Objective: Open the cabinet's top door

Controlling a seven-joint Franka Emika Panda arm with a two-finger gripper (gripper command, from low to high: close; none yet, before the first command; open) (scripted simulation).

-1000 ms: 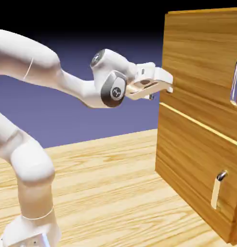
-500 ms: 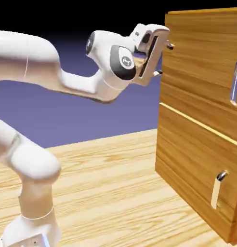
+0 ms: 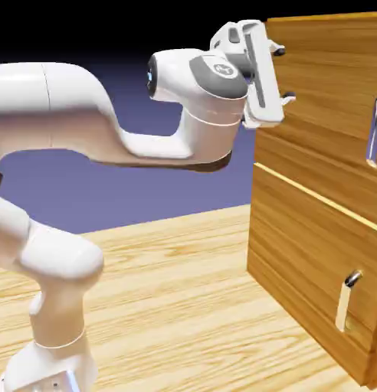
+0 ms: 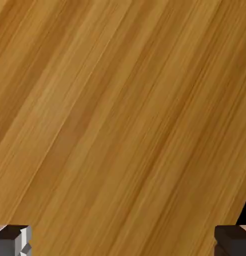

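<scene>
The white arm's jaws (image 3: 282,74) stand wide apart, holding nothing, against the light-brown wooden cabinet's (image 3: 314,84) side — its stiff, likely heavy top door (image 3: 337,115) is best taken by the long curved silver bar handle (image 3: 373,130).

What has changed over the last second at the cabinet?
The gripper rose along the cabinet's near edge and rolled, so its open fingers now stand one above the other, pointing at the wood. It took hold of nothing. The top door remains shut, its long handle untouched; the lower panel and its handle are unchanged.
</scene>
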